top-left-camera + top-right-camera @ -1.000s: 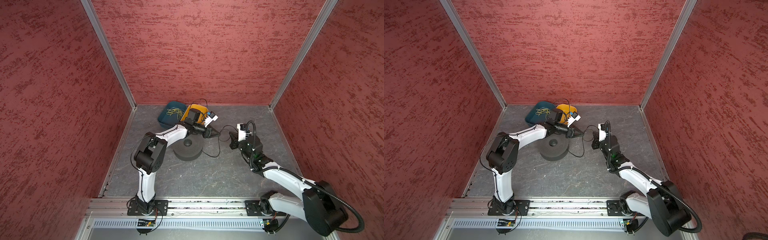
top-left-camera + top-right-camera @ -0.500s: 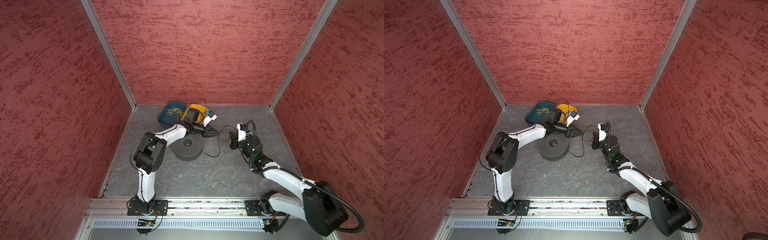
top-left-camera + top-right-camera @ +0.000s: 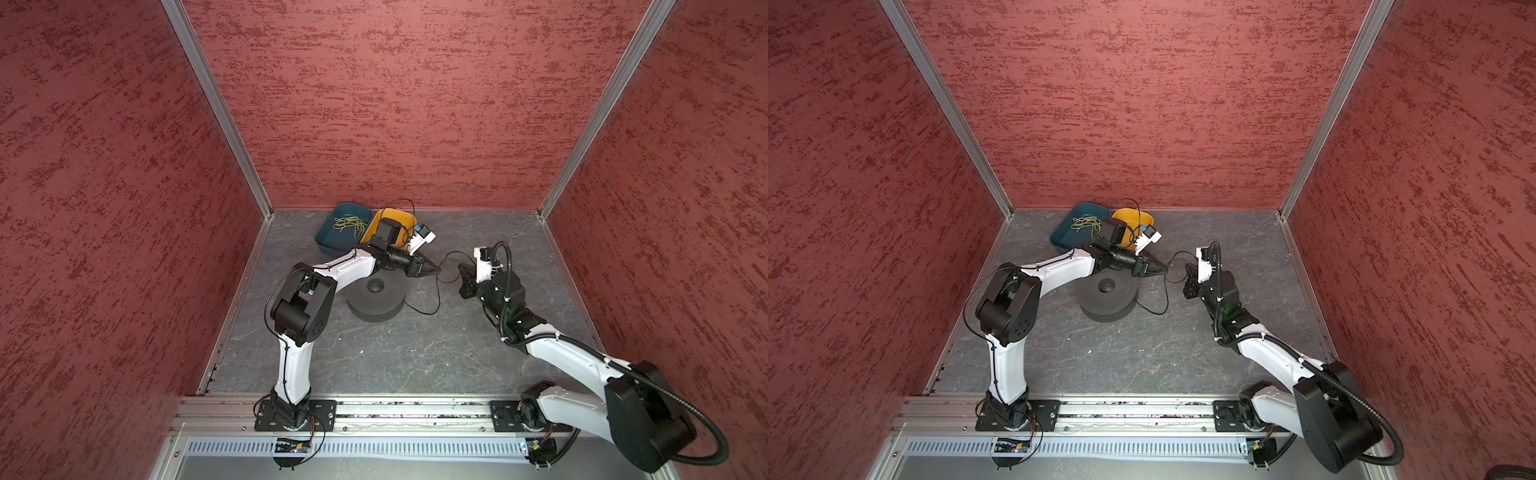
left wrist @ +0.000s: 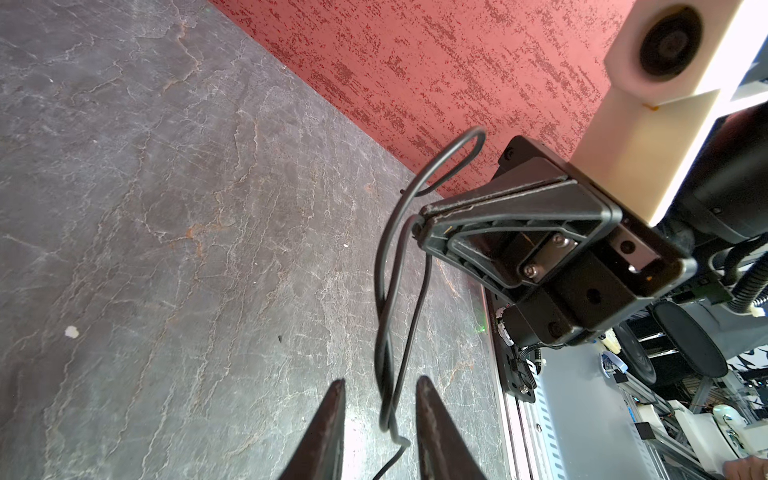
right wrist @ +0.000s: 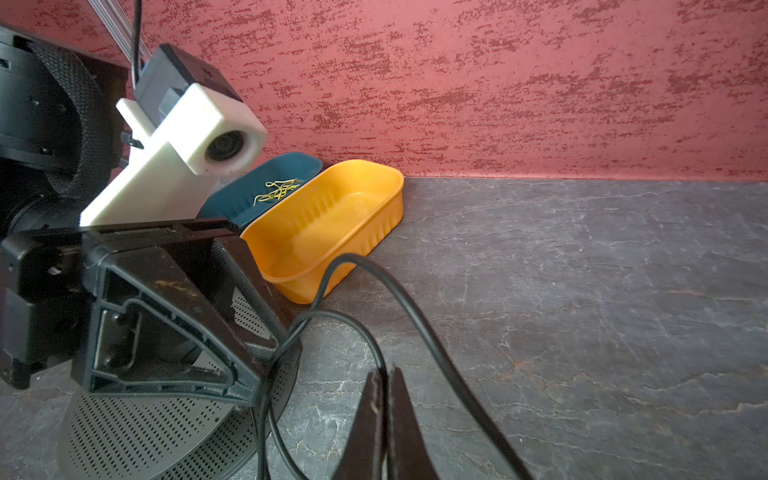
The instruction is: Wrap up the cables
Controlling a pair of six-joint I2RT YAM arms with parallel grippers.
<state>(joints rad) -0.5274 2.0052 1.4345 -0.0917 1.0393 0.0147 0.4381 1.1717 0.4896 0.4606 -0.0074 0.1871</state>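
Held left pincer (image 4: 380, 382) near black perforated round spool (image 3: 386, 301), apart around thin black cable (image 5: 351, 257) clamped in right pincer (image 5: 382, 374). Cable slack.

Both top views look steeply down from high above the front rail (image 3: 415, 409) onto the whole scene, nearly alike, while each wrist camera rides close behind its own jaws, low over the surface (image 3: 415, 353), facing the other arm, so the left tool (image 4: 380, 386), right tool (image 5: 383, 374) and cable (image 5: 415, 318) between them appear in both.
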